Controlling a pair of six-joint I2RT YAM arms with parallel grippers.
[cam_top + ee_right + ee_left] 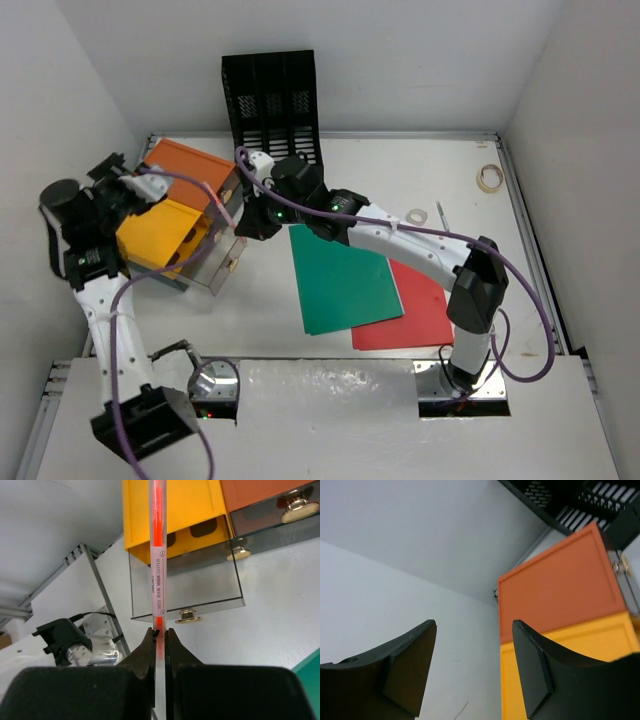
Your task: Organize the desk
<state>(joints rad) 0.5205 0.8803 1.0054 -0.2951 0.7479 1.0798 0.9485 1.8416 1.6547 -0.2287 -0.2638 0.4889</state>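
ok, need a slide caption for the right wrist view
Right gripper pinches an orange highlighter, with the yellow box's pulled-out clear drawer behind it.

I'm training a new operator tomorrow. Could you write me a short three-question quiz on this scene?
1. True or false: the right gripper is shut on a highlighter.
2. Which colour is the folder lying partly over the red folder? A) green B) blue C) black
3. Fill in: the left gripper, beside the drawer box, is ____ (open or shut).

Key: 1 true. 2 A, the green folder. 3 open.
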